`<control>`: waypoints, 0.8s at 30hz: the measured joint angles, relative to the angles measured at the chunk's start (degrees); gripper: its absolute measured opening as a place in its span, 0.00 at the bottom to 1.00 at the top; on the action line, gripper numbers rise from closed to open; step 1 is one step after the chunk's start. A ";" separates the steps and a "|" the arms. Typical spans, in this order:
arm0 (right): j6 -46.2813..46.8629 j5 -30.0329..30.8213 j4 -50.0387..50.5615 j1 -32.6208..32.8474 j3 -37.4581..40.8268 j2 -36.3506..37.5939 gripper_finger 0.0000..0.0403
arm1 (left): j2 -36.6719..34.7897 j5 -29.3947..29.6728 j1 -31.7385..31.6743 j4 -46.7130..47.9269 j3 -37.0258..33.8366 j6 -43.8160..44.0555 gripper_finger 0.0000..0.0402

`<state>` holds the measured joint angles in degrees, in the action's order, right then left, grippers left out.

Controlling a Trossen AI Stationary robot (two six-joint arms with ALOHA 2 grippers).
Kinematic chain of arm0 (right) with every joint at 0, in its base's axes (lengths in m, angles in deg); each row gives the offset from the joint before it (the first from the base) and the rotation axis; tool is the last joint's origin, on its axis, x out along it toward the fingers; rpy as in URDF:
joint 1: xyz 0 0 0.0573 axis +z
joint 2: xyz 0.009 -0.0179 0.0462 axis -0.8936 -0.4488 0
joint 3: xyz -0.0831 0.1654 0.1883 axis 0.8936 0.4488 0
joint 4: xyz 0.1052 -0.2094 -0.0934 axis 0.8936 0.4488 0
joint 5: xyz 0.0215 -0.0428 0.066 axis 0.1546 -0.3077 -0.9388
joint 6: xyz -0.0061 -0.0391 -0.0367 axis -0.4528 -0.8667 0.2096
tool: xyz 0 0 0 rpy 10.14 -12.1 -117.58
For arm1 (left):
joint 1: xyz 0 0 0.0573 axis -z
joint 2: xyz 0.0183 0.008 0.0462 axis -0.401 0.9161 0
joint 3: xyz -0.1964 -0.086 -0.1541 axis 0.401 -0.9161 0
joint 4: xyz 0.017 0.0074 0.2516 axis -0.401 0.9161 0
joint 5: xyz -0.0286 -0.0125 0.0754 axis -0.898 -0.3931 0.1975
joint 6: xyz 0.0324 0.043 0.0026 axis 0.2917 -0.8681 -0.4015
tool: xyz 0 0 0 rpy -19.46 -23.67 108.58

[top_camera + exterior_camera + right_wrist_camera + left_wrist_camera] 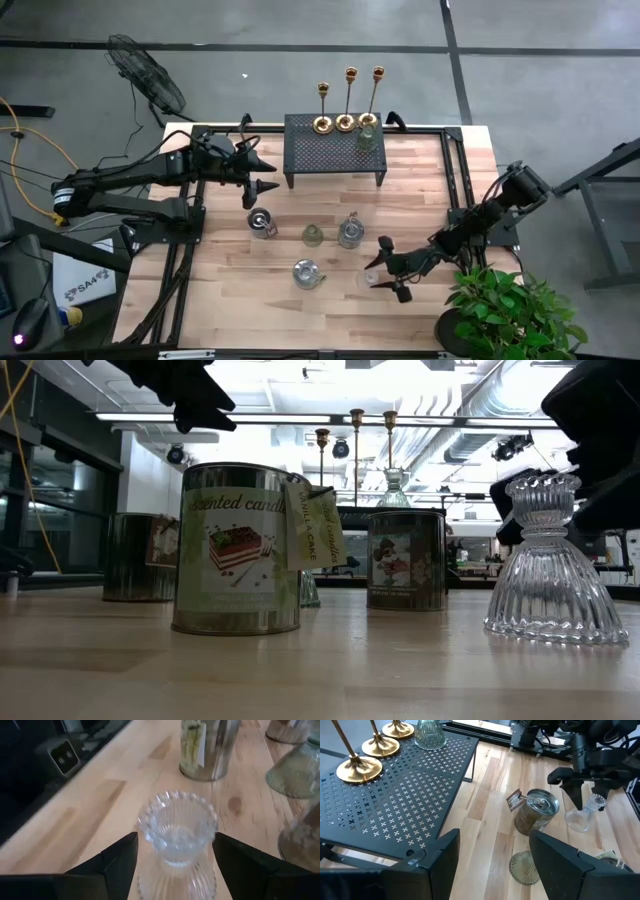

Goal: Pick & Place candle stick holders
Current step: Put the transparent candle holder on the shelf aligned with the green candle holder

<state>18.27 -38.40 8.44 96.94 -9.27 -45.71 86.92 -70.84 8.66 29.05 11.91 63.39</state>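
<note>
Candle stick holder [177, 827] of ribbed clear glass stands between the wide-apart fingers of the right gripper [175, 865]; an off-centre squeeze could tip it. Left gripper [492, 862] waits, jaws wide.

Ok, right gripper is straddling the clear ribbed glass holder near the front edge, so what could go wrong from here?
1. The clear ribbed glass holder sits between the right gripper's open fingers; an off-centre close could tip or slide the smooth glass.
2. The tagged metal candle tin stands close behind, so a forward push might knock it.
3. The black mesh stand already holds three brass stick holders; free space looks limited only at the back right.
</note>
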 joint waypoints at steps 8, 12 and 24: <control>-1.30 -1.81 -2.78 -0.05 0.00 0.00 0.52 | 0.00 0.04 0.00 -0.02 0.00 0.86 0.58; -2.03 -2.88 -2.76 -0.69 0.00 0.00 0.48 | 0.00 0.04 0.00 0.00 0.00 1.24 0.58; -3.48 -5.45 -2.76 -1.90 0.00 0.00 0.32 | 0.00 0.09 0.00 -0.02 0.00 2.50 0.58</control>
<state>14.80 -43.85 5.68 95.04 -9.27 -45.71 86.92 -70.75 8.66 29.03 11.91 65.89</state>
